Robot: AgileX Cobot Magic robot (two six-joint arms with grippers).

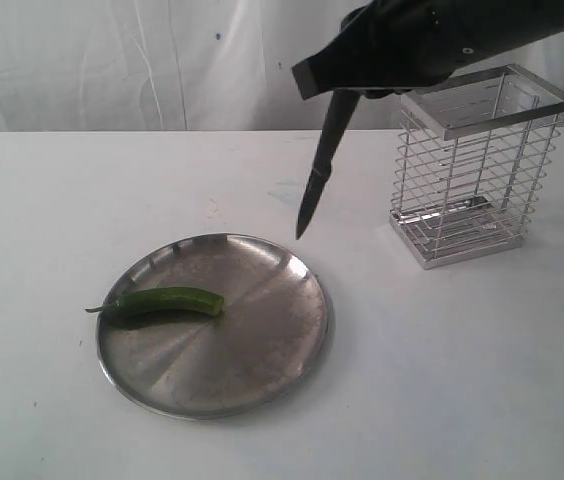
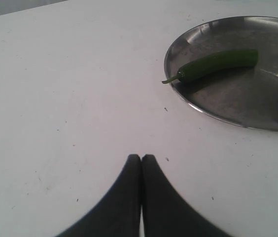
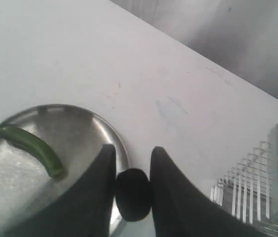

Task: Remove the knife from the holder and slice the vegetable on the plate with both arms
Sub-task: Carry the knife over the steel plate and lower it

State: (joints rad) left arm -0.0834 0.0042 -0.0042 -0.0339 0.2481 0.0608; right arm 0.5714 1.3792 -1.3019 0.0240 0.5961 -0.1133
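The green vegetable (image 1: 167,301) lies on the left part of the steel plate (image 1: 282,340), stem tail over the rim. My right gripper (image 1: 347,90) hangs above the table between plate and holder, shut on the knife (image 1: 319,172), whose dark blade points down toward the plate's far rim. In the right wrist view the black handle end (image 3: 133,194) sits clamped between the fingers, with the vegetable (image 3: 33,146) and plate (image 3: 80,123) beyond. The wire holder (image 1: 472,165) stands at the right. The left gripper (image 2: 141,158) is shut on nothing, low over the table short of the plate (image 2: 213,113) and vegetable (image 2: 215,63).
A white cloth hangs behind the white table (image 1: 82,200). The holder (image 3: 272,182) shows at the edge of the right wrist view. The left arm does not show in the exterior view.
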